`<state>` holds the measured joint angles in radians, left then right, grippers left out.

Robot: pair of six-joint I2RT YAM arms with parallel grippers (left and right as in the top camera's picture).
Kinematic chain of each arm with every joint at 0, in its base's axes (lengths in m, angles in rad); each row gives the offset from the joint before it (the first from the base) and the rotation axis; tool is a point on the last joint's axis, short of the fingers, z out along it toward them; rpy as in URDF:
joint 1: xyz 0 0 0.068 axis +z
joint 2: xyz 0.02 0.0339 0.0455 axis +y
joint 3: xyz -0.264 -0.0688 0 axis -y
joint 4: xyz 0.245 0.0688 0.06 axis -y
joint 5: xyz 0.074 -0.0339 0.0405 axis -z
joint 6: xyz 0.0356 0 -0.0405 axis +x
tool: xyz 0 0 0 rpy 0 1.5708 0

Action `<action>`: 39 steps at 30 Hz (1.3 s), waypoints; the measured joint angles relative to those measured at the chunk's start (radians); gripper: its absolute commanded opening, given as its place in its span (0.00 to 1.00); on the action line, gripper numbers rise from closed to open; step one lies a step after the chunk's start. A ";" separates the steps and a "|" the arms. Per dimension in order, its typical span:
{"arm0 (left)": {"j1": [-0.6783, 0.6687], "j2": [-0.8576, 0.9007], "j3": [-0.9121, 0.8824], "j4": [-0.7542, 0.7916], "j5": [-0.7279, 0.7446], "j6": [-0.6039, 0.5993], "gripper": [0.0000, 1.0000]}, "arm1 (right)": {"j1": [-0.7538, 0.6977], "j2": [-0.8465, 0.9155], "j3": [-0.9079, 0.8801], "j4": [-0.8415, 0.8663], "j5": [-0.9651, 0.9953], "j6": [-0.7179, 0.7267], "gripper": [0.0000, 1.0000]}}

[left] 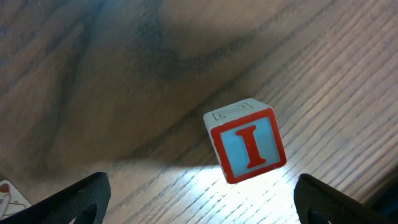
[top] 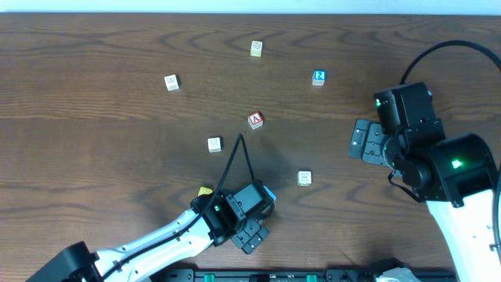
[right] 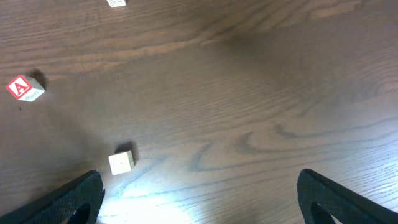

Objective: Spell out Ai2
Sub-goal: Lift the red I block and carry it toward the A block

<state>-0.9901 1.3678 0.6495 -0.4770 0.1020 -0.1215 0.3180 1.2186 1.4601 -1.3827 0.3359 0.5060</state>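
Observation:
The red-framed "I" block (left: 247, 146), with a light blue face, lies on the wood between and just ahead of my left gripper's (left: 202, 202) open fingers. In the overhead view this block (top: 268, 193) peeks out beside the left gripper (top: 254, 213). The red "A" block (top: 255, 121) sits mid-table and shows in the right wrist view (right: 25, 88). The blue "2" block (top: 318, 77) sits further back right. My right gripper (top: 364, 145) is open and empty above bare wood (right: 199, 199).
Other letter blocks lie scattered: one at the back (top: 257, 48), one back left (top: 171, 82), one mid-left (top: 214, 144), a pale one (top: 304, 178) also in the right wrist view (right: 120, 163), and a yellow one (top: 205, 190) by the left arm.

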 measured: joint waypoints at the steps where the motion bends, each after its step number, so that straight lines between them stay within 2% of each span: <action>1: 0.000 0.000 0.000 0.003 0.003 -0.011 0.95 | 0.000 0.000 0.000 0.000 0.000 0.000 0.99; 7: 0.000 0.000 0.000 0.041 0.034 -0.112 0.96 | 0.000 0.000 0.000 0.009 0.000 0.000 0.99; 8: 0.000 0.000 0.000 0.041 0.036 -0.125 1.00 | 0.000 0.000 0.000 0.010 0.000 0.000 0.99; 9: 0.000 0.000 0.000 0.041 0.039 -0.143 0.91 | 0.000 0.000 0.000 0.010 0.000 0.000 0.99; 12: 0.000 0.000 0.000 0.041 0.050 -0.172 0.83 | 0.000 0.000 0.000 0.011 0.000 0.000 0.99; 14: 0.000 0.000 0.000 0.041 0.053 -0.187 0.81 | 0.000 0.000 0.000 0.011 -0.001 0.000 0.99; 18: 0.000 0.000 0.000 0.041 0.061 -0.196 0.85 | 0.000 0.000 0.000 0.011 -0.001 0.000 0.99; 25: -0.028 0.047 0.000 0.092 0.075 -0.200 0.84 | 0.000 0.000 0.000 0.010 -0.003 0.000 0.99; 28: -0.030 0.082 0.000 0.106 0.075 -0.203 0.79 | 0.000 0.000 0.000 0.011 -0.003 0.000 0.99; 33: -0.030 0.116 0.000 0.132 0.074 -0.221 0.63 | 0.000 0.000 0.000 0.011 -0.003 0.000 0.99; 36: -0.029 0.119 0.000 0.138 0.075 -0.220 0.45 | 0.000 0.000 0.000 0.011 -0.003 0.000 0.99; 39: -0.029 0.125 0.000 0.138 0.075 -0.222 0.44 | 0.000 0.000 0.000 0.011 -0.003 0.000 0.99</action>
<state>-1.0195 1.4925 0.6491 -0.3389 0.1772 -0.3431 0.3180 1.2186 1.4601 -1.3720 0.3325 0.5060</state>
